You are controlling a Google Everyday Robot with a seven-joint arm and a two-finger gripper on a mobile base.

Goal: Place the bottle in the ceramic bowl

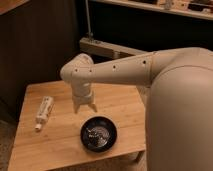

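Right up close, my arm [180, 100] fills the right side of the view, its thick pale link running left and away over the wooden table [55, 145]. Nearest on the tabletop is the ceramic bowl [85, 138], glossy black, sitting close to the front edge with only pale reflections inside. No bottle in there, so the placing is all ahead of me.

Just behind the bowl, a touch to its left, hangs the gripper [85, 110], pointing straight down above the wood. Its two fingers look spread apart and there's nothing between them. It's carrying nothing.

Further left lies the bottle [44, 111], slim and white, flat on its side on the table. Its narrow cap [38, 128] points toward the front edge and its body angles away from me. It's apart from the gripper and well apart from the bowl.

So I read this as the reach step: the grasp hasn't been made. Next I need to swing the gripper left until it's over the bottle's body, turn the wrist so the fingers straddle it across its width, then come down and close. It's round and lying loose, so I expect it could roll if I nudge one side first.

Beyond the table's far edge it's dark, with a pale rail [107, 48] behind.
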